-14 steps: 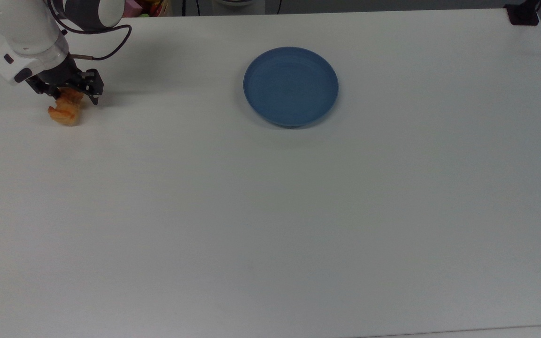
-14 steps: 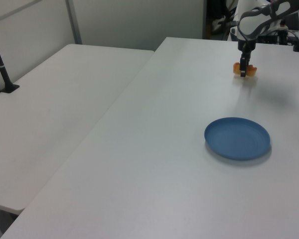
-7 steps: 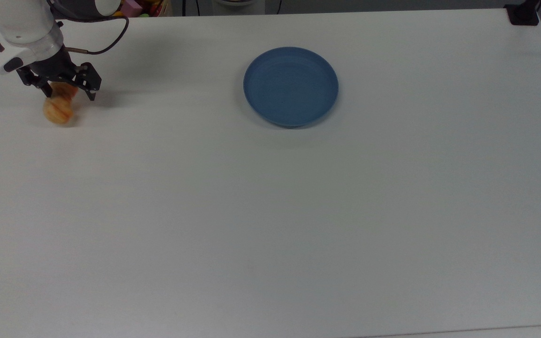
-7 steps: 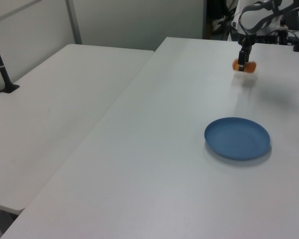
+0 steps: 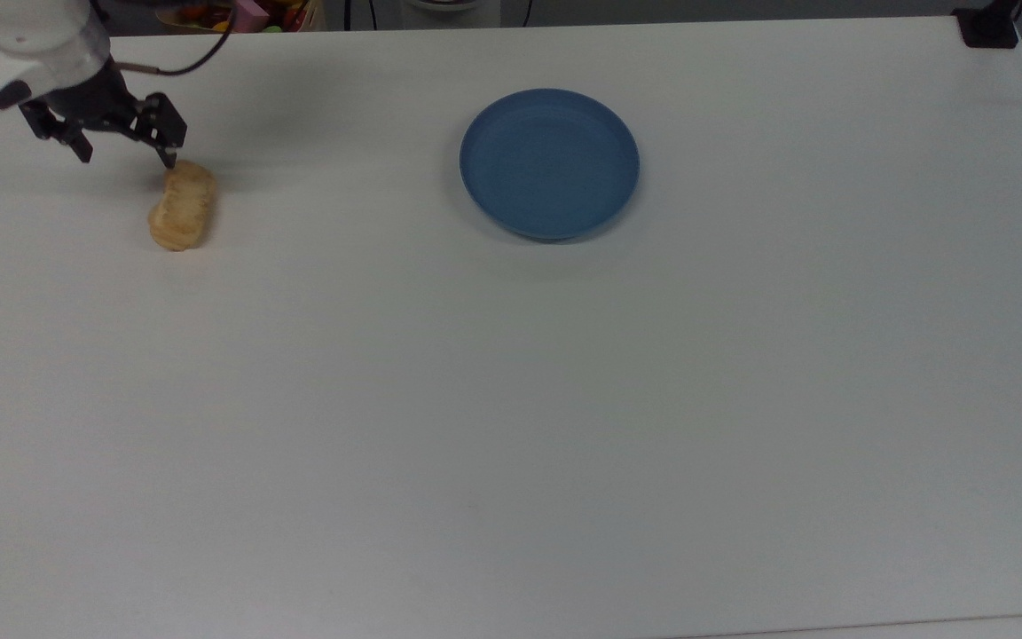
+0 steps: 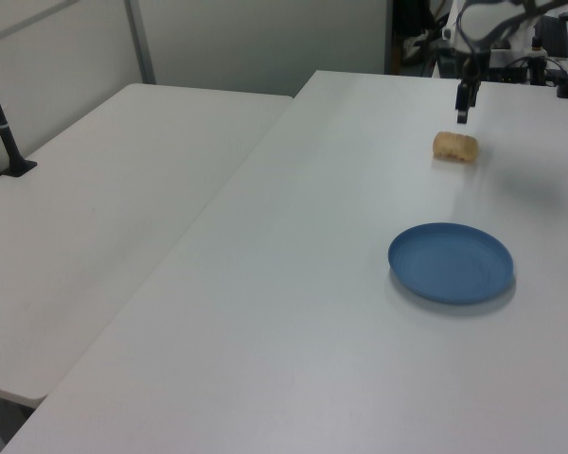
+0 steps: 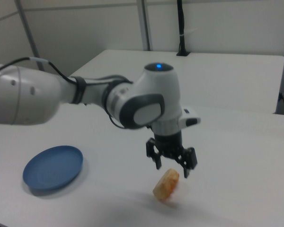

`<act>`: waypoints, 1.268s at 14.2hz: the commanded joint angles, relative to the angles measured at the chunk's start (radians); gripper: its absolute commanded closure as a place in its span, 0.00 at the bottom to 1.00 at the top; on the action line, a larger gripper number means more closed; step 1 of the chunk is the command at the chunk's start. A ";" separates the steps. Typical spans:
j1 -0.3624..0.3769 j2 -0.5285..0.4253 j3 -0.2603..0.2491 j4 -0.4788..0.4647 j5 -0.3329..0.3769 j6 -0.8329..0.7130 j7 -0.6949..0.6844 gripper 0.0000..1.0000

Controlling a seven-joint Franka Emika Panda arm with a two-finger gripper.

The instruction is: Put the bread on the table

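The bread (image 5: 183, 206), a pale tan oblong roll, lies free on the white table (image 5: 511, 399) near the top view's left end. It also appears as bread (image 6: 454, 146) in the left view and bread (image 7: 166, 183) in the right view. My gripper (image 5: 127, 158) hangs open just above and to the top view's left of it, with nothing between its fingers. In the right view the gripper (image 7: 172, 169) hovers a little over the roll's upper end, apart from it. In the left view the gripper (image 6: 462, 106) is above the roll.
A round blue plate (image 5: 549, 163) holding nothing sits toward the table's far middle, well to the top view's right of the bread. A black clamp (image 5: 990, 27) stands at the far right corner. A second white table (image 6: 104, 189) adjoins in the left view.
The gripper opened and rose toward the top view's upper left. The bread dropped out of it, shifted slightly to the top view's right, and now lies flat on the table.
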 commanded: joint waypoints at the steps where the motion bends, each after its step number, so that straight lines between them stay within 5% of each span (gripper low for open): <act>1: 0.078 -0.134 0.010 0.022 -0.026 -0.166 0.135 0.00; 8: 0.278 -0.299 0.012 0.035 -0.026 -0.325 0.384 0.00; 18: 0.426 -0.316 0.013 0.113 -0.013 -0.482 0.442 0.00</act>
